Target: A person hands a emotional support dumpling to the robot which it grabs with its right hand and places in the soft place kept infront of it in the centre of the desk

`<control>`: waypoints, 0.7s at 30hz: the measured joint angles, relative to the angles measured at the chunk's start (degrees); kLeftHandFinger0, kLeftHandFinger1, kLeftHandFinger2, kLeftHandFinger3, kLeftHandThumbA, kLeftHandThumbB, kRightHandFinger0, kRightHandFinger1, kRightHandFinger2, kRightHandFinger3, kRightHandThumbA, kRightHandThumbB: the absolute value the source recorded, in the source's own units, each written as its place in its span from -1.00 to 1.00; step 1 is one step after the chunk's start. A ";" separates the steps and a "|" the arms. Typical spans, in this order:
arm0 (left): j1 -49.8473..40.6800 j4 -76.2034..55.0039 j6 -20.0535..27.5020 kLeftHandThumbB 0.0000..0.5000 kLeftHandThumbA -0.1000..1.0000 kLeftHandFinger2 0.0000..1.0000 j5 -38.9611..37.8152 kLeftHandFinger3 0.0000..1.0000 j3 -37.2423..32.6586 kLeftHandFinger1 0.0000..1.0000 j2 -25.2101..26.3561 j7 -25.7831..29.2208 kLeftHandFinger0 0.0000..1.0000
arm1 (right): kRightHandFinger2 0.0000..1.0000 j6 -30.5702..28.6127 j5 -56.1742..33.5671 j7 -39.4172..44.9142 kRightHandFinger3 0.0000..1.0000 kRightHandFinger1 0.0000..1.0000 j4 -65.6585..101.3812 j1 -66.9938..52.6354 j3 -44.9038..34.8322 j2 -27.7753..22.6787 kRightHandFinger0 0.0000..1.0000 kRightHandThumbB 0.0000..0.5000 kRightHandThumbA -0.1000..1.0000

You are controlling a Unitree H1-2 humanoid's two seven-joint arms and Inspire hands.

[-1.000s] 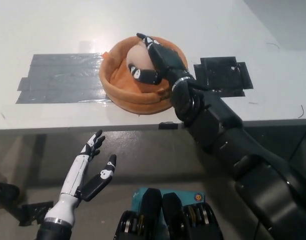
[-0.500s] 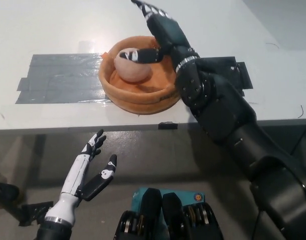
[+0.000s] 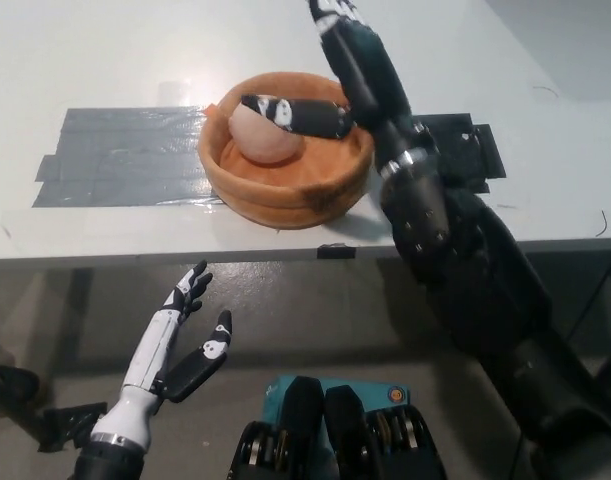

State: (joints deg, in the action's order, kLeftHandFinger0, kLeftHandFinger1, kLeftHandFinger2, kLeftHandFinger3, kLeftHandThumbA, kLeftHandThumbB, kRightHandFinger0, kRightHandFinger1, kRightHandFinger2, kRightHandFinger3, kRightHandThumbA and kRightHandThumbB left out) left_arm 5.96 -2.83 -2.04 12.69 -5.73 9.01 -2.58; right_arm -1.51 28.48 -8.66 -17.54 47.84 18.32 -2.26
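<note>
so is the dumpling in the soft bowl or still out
In: the pale dumpling lies inside the orange soft bowl, right hand open above it.

Steep overhead head view of desk (image 3: 105,60)

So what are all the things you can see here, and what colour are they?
dumpling: one, pale pink, inside the soft bowl
soft bowl: one, orange, middle of the desk near its front edge
grey tape patch: one, grey, on the desk left of the bowl
black tape patch: one, black, right of the bowl
desk: one, white
left hand: white, open, resting below the desk edge
right hand: black, open above the bowl
</note>
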 measured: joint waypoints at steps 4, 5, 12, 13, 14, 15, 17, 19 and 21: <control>0.39 0.48 -0.02 -1.00 0.20 1.00 0.03 1.00 0.01 1.00 0.00 0.00 1.00 | 1.00 0.42 0.07 0.53 1.00 1.00 7.36 -5.50 -0.18 -1.64 1.00 -0.26 0.64; 0.56 0.67 -0.03 -1.00 0.20 1.00 0.03 1.00 0.02 1.00 0.00 0.00 1.00 | 1.00 0.45 0.08 0.62 1.00 1.00 9.32 -7.40 -0.24 -2.14 1.00 -0.37 0.58; 2.30 0.94 -0.02 -1.00 0.18 1.00 0.07 1.00 0.06 1.00 0.06 -0.02 1.00 | 1.00 -0.31 -0.08 0.58 1.00 1.00 24.93 -24.59 -2.62 -5.63 1.00 -0.54 0.57; 2.62 0.93 0.00 -1.00 0.18 1.00 0.07 1.00 0.11 1.00 0.13 -0.02 1.00 | 1.00 -0.92 -0.11 0.35 1.00 1.00 26.21 -27.13 -3.48 -5.95 1.00 -0.53 0.57; 2.74 0.92 0.00 -1.00 0.18 1.00 0.09 1.00 0.19 1.00 0.22 -0.01 1.00 | 1.00 -1.41 -0.16 0.12 1.00 1.00 26.30 -29.66 -4.16 -6.12 1.00 -0.53 0.56; 2.76 0.90 0.00 -1.00 0.17 1.00 0.10 1.00 0.20 1.00 0.26 -0.01 1.00 | 1.00 -1.72 -0.20 -0.01 1.00 1.00 26.04 -30.78 -4.63 -6.19 1.00 -0.57 0.53; 2.65 0.88 0.00 -1.00 0.17 1.00 0.17 1.00 0.10 1.00 0.26 -0.02 1.00 | 1.00 -2.71 -0.35 -0.58 1.00 1.00 24.11 -34.77 -5.80 -6.39 1.00 -0.60 0.50; 2.57 0.87 0.02 -1.00 0.15 1.00 0.22 1.00 -0.02 1.00 0.24 -0.04 1.00 | 1.00 -3.92 -0.37 -1.22 1.00 1.00 21.20 -36.47 -6.44 -6.46 1.00 -0.61 0.47; 2.28 0.88 0.08 -1.00 0.14 1.00 0.22 1.00 -0.04 1.00 0.24 -0.04 1.00 | 1.00 -5.48 -0.37 -1.96 1.00 1.00 16.71 -37.54 -6.98 -6.60 1.00 -0.56 0.50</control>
State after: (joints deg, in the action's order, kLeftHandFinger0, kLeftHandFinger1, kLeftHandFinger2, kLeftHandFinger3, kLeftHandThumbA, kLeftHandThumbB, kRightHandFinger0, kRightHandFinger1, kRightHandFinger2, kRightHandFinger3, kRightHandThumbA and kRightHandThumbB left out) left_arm 8.24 -1.95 -1.96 12.91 -5.77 9.25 -2.62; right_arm -7.00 28.10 -10.62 -0.83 10.31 11.33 -8.86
